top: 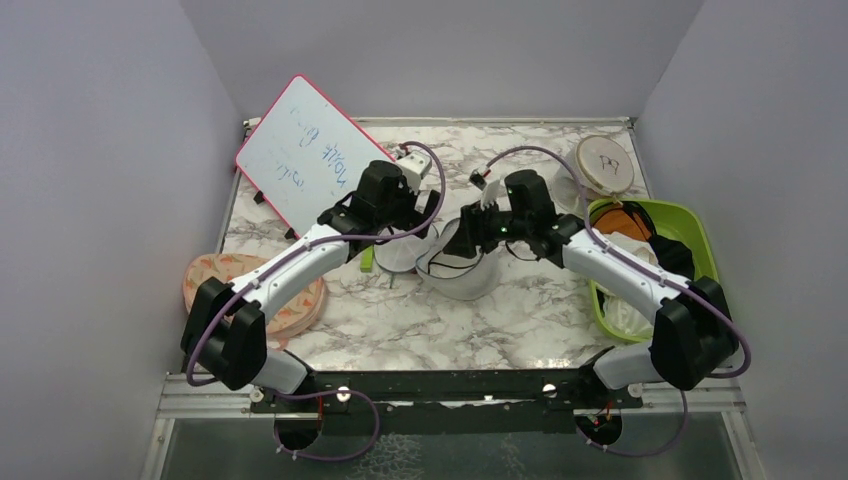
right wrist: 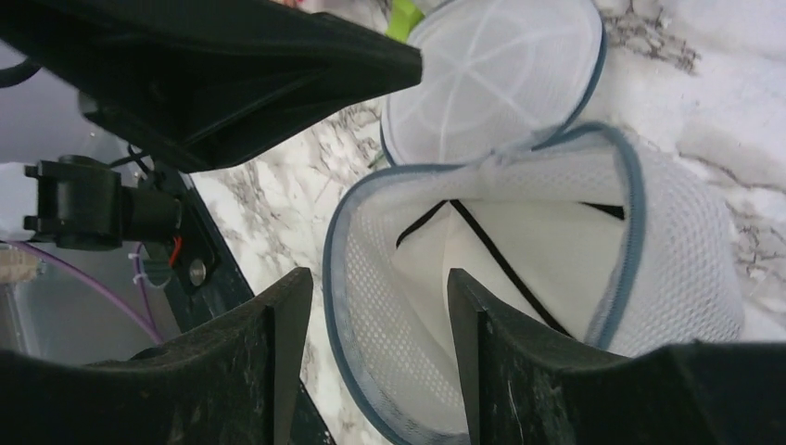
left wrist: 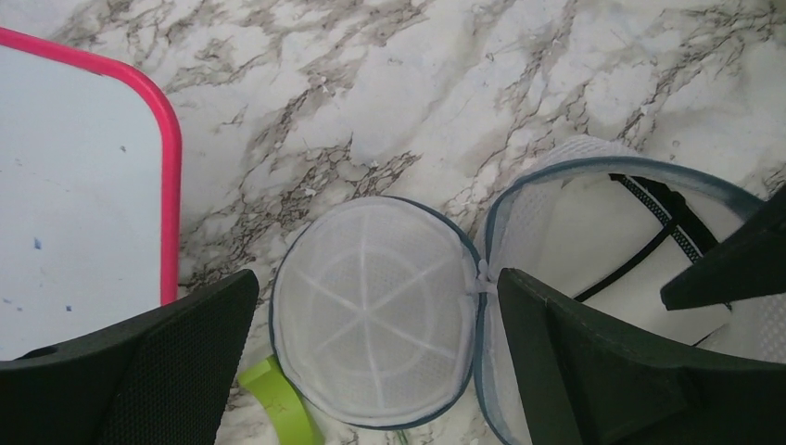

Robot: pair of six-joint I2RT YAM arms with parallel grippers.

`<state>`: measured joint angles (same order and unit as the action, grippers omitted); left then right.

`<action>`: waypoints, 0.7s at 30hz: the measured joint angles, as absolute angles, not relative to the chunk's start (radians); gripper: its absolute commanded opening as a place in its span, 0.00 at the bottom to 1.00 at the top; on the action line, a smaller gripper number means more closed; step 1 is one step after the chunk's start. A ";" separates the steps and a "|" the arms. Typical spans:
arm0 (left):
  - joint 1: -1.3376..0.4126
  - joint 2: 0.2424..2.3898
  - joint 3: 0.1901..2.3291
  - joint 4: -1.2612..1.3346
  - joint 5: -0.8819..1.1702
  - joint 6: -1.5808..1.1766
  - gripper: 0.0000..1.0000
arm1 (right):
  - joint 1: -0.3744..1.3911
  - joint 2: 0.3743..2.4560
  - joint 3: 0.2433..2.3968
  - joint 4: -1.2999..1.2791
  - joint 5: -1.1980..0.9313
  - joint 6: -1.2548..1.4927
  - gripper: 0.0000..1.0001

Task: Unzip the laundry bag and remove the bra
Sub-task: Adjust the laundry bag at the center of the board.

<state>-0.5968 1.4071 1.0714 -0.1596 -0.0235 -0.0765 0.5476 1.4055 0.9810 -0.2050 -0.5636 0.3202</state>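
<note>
Marble counter (left wrist: 389, 83) is filling the background beneath both arms. Your left claw (left wrist: 377, 283) is hanging wide open with nothing in it, and the flat half of the unzipped laundry bag (left wrist: 371, 315) is lying directly below the gap between its fingers. Your right claw (right wrist: 378, 278) is standing partly open, with the rim of the bag's upright half showing between its fingers; whether either finger is touching the mesh, you cannot tell. The bra (right wrist: 528, 241) is sitting inside that upright half, just beyond your right claw, white with thin black lines crossing it. A pink-edged whiteboard (left wrist: 83, 185) is lying left of your left claw.
</note>
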 measured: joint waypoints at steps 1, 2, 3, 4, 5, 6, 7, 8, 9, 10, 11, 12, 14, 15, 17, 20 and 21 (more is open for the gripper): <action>-0.597 1.423 1.073 -0.166 -0.021 -0.076 0.99 | 0.556 1.406 0.978 -0.220 -0.550 0.319 0.54; -0.597 1.439 1.077 -0.173 -0.016 -0.076 0.99 | 0.564 1.405 0.974 -0.231 -0.534 0.318 0.54; -0.597 1.450 1.079 -0.178 -0.012 -0.077 0.99 | 0.570 1.402 0.967 -0.235 -0.518 0.318 0.51; -0.597 1.466 1.084 -0.184 -0.004 -0.078 0.99 | 0.574 1.399 0.956 -0.235 -0.502 0.319 0.50; -0.597 1.480 1.088 -0.189 0.006 -0.080 0.98 | 0.574 1.393 0.941 -0.234 -0.486 0.320 0.49; -0.597 1.493 1.090 -0.192 0.019 -0.083 0.98 | 0.574 1.387 0.923 -0.234 -0.474 0.323 0.47; -0.597 1.507 1.095 -0.197 0.035 -0.085 0.98 | 0.575 1.379 0.901 -0.234 -0.461 0.328 0.47; -0.597 1.525 1.102 -0.203 0.055 -0.089 0.98 | 0.575 1.371 0.878 -0.233 -0.453 0.333 0.47; -0.596 1.547 1.111 -0.207 0.081 -0.094 0.98 | 0.576 1.365 0.858 -0.233 -0.446 0.337 0.46; -0.596 1.567 1.120 -0.210 0.106 -0.099 0.99 | 0.577 1.360 0.836 -0.232 -0.438 0.345 0.45; -0.596 1.586 1.126 -0.210 0.131 -0.103 0.99 | 0.578 1.359 0.822 -0.230 -0.434 0.350 0.44; -0.596 1.604 1.132 -0.211 0.157 -0.107 0.99 | 0.582 1.359 0.808 -0.228 -0.432 0.355 0.44; -0.596 1.635 1.137 -0.212 0.203 -0.118 0.99 | 0.589 1.358 0.784 -0.221 -0.429 0.366 0.44; -0.596 1.650 1.139 -0.212 0.224 -0.121 0.99 | 0.591 1.356 0.772 -0.217 -0.429 0.371 0.44; -0.596 1.678 1.142 -0.215 0.262 -0.126 0.99 | 0.595 1.346 0.747 -0.207 -0.425 0.381 0.44; -0.598 1.702 1.143 -0.224 0.304 -0.132 0.99 | 0.596 1.332 0.714 -0.196 -0.413 0.394 0.44; -0.600 1.705 1.143 -0.225 0.311 -0.133 0.98 | 0.596 1.328 0.707 -0.192 -0.408 0.398 0.44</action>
